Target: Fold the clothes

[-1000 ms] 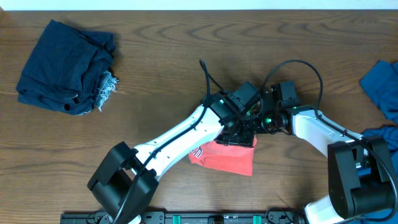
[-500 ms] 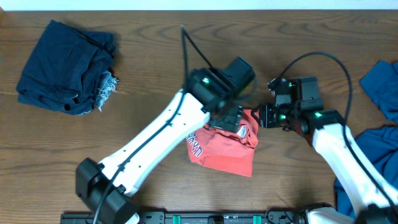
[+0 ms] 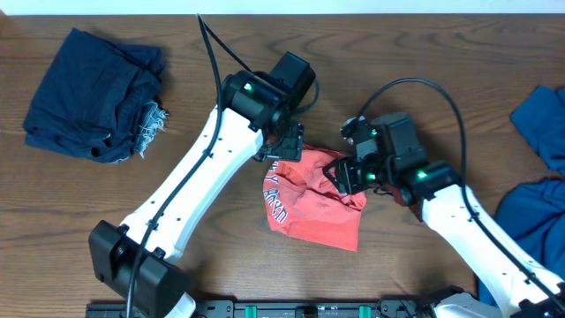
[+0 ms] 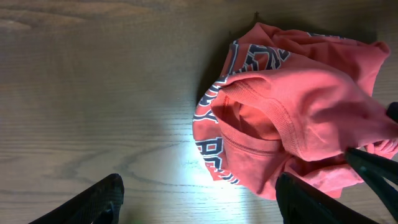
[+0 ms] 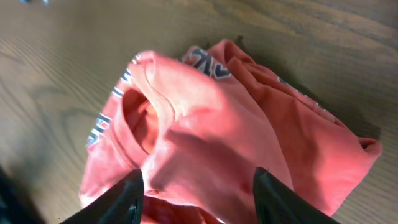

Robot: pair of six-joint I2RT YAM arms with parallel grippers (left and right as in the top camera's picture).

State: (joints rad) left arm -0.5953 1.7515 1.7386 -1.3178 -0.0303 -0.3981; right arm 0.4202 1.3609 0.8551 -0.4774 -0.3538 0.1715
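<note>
- Cloth first: the coral-red T-shirt (image 3: 313,208) lies crumpled in a loose heap on the wooden table (image 3: 441,53), in front of the middle of the table and between the two arms.
- Printed lettering (image 3: 276,199) runs along the T-shirt's left edge. In the left wrist view the letters (image 4: 208,149) look dark with a pale outline.
- The ribbed neck opening (image 4: 273,118) faces up near the middle of the T-shirt, with a fold of cloth draped over part of it.
- The left gripper (image 3: 287,141) hangs just beyond the T-shirt's far left corner. Its fingers (image 4: 106,196) stand wide apart with nothing between them, over bare wood and the T-shirt's far edge.
- The right gripper (image 3: 342,177) sits at the T-shirt's far right corner, over the cloth. Its fingers (image 5: 273,196) are spread, with the bunched T-shirt (image 5: 205,143) lying under them. Whether the pads touch the cloth, I cannot tell.
- A dark navy garment (image 3: 93,93) with a frayed pale edge lies bunched well to the left of the T-shirt and farther back.
- Blue cloth (image 3: 540,124) shows well to the right of the T-shirt at the frame's edge, partly cut off, and more of it (image 3: 530,221) lies behind the right arm.
</note>
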